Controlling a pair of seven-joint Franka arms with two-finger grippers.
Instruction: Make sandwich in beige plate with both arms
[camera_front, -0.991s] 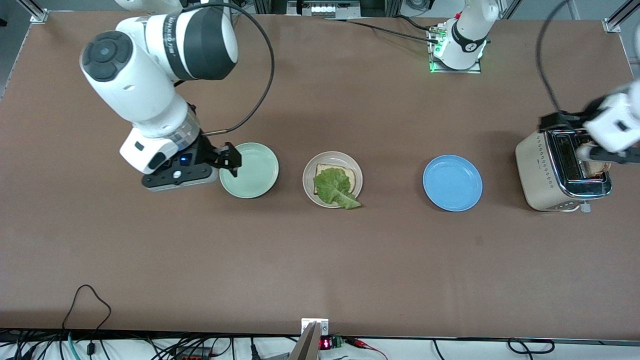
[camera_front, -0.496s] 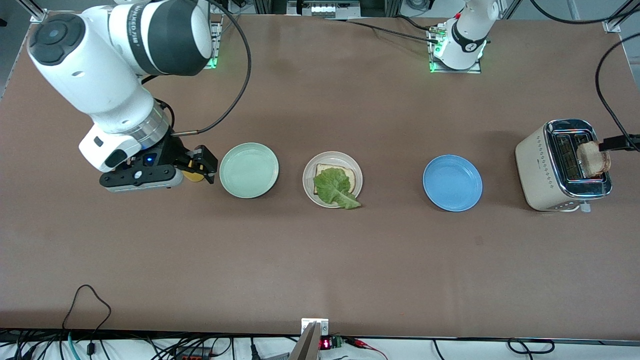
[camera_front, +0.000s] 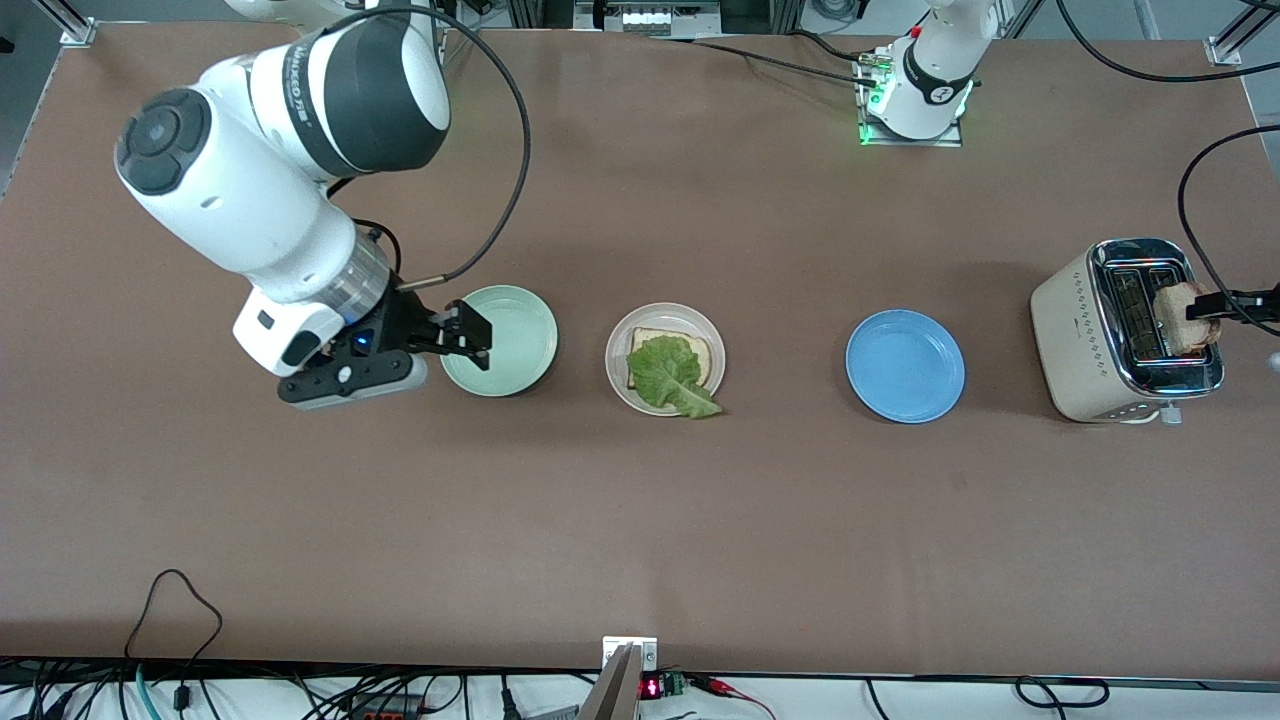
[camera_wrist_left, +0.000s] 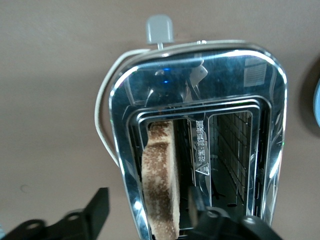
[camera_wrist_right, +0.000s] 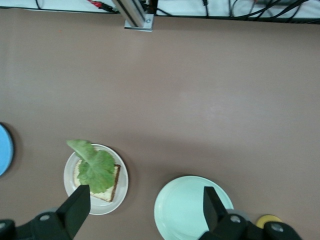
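The beige plate (camera_front: 616, 340) holds one toast slice (camera_front: 702, 346) with a green lettuce leaf (camera_front: 668, 372) on it; the plate also shows in the right wrist view (camera_wrist_right: 120, 192). A second toast slice (camera_front: 1175, 318) stands on edge in a slot of the toaster (camera_front: 1085, 340). My left gripper (camera_front: 1215, 305) is open over the toaster, its fingers on either side of that slice (camera_wrist_left: 160, 190), one finger outside the toaster's rim. My right gripper (camera_front: 468, 335) is open and empty over the edge of the mint-green plate (camera_front: 515, 345).
A blue plate (camera_front: 905, 365) lies between the beige plate and the toaster. A yellow bottle top (camera_wrist_right: 269, 220) shows beside the mint-green plate in the right wrist view; the right arm hides it in the front view. The toaster's cord runs beside it.
My right gripper has swung from over the yellow bottle back to the mint-green plate's edge. My left gripper has moved in closer around the toast in the toaster.
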